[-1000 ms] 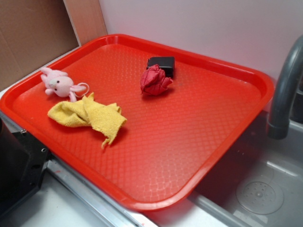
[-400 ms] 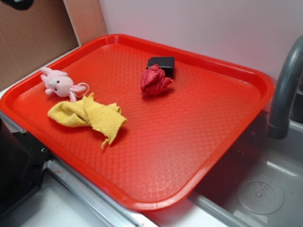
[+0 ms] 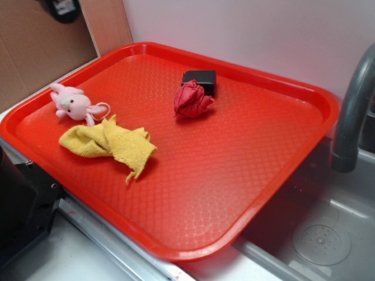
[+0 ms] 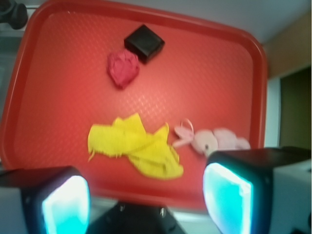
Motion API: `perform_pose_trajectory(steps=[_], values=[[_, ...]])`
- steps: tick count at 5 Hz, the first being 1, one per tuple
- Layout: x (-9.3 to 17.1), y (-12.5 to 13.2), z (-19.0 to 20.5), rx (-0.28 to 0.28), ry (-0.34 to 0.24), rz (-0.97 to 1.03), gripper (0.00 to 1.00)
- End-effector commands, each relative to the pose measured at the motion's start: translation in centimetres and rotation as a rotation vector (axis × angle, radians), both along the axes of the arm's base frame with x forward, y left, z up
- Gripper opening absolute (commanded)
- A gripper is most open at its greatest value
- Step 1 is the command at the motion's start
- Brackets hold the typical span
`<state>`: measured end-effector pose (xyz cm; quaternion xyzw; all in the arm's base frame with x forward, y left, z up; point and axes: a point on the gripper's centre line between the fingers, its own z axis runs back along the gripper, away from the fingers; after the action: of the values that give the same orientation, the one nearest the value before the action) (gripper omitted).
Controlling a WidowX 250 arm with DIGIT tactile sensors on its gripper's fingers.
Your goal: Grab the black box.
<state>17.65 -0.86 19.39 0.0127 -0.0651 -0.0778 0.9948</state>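
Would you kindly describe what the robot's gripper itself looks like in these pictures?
In the wrist view the gripper shows two blocky jaws with dark casings and glowing cyan-white inner faces, the right one backed by pale grey. In the exterior view only a blurred dark part with a light patch shows at the top edge.

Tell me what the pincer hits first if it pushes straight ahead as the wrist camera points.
Probably the yellow cloth, which lies nearest between the open pincer fingers; the black box sits farther on. Depth is unclear.

The red cloth wad (image 3: 191,99) touches the black box (image 3: 200,79) on its near side, blocking approach there. Its far side faces the tray (image 3: 281,193) rim. Bare tray lies to its right; the yellow cloth (image 3: 108,141) and pink toy (image 3: 74,103) sit well apart.
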Motion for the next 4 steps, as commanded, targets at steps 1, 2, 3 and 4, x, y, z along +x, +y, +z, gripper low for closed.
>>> perform_pose_trajectory(steps=[1, 2, 3, 4], values=[[6.0, 1.5, -2.3, 0.001, -0.062, -0.100, 1.00], [8.2, 1.5, -3.7, 0.011, -0.082, -0.164, 1.00], [10.8, 0.6, -6.1, 0.057, -0.081, -0.243, 1.00], [12.7, 0.7, -8.2, 0.059, -0.077, -0.280, 1.00]])
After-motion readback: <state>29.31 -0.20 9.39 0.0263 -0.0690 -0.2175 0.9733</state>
